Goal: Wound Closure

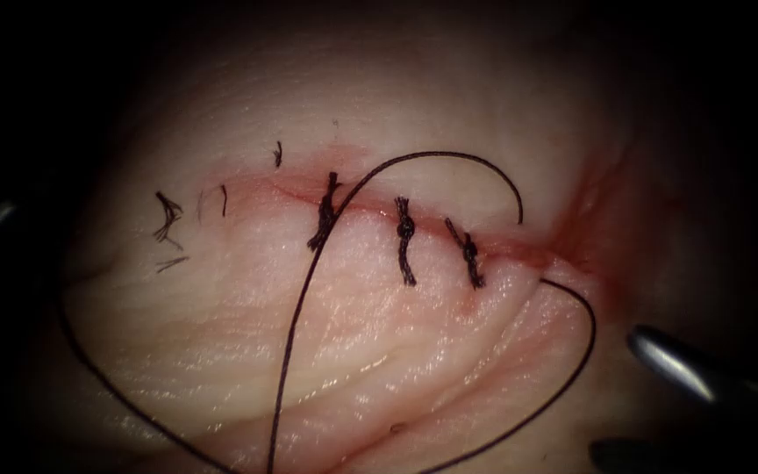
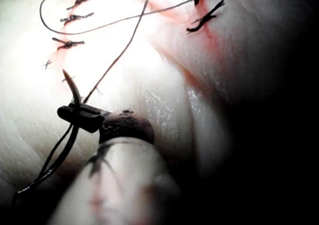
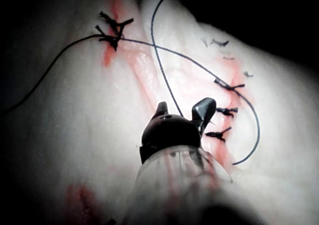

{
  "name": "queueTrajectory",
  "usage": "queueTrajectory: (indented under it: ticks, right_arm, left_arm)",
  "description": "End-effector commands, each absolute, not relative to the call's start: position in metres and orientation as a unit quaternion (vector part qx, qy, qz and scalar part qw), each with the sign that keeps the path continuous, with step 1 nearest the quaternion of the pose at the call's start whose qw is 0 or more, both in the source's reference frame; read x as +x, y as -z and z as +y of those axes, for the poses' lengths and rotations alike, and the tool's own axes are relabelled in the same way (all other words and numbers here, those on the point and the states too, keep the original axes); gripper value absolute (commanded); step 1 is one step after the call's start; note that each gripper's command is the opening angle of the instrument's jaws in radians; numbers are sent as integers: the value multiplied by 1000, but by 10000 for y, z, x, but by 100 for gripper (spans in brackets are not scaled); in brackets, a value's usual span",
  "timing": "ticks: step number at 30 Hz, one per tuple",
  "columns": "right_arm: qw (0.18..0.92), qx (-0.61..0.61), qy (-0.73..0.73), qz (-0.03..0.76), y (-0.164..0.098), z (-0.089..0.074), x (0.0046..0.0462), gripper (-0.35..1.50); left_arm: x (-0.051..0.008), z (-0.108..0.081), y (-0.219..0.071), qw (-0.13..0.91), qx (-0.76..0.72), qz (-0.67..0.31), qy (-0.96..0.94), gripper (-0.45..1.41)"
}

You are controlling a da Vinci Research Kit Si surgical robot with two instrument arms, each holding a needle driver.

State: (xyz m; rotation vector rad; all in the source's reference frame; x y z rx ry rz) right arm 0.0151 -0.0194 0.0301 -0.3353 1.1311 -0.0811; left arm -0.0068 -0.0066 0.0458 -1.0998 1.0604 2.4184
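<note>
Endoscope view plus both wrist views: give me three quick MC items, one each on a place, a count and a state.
1. Where is the needle?
A. Buried in the right end of the cut
B. In the left tool, clear of the tissue
C. In the right tool

2. How many knotted stitches cross the cut in the endoscope view?
A. One
B. Six
C. Three

3. What state is the right tool in?
A. Jaws open, holding nothing
B. Shut on the thread
C. Shut on the tissue

Answers:
1 B: the left wrist view shows the jaws shut on the needle a short way behind its tip, which points free above the tissue.
2 C: three dark knots sit side by side along the cut.
3 A: the right wrist view shows its jaws spread with nothing between them.
</note>
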Motion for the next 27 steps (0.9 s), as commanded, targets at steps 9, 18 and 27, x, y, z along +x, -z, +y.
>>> queueTrajectory:
  ticks: [9,18,27]
  right_arm:
    - [843,-176,48,506,-398,-183,170,135]
    - [839,-184,63,509,-387,-180,162,-31]
    - [823,-193,72,530,-339,-207,172,-35]
  left_arm:
    - [-59,-64,-469,147,-369,376,-837,-45]
    - [-61,-66,-470,147,-368,377,-837,-45]
    - [-95,-73,-469,140,-379,379,-833,-45]
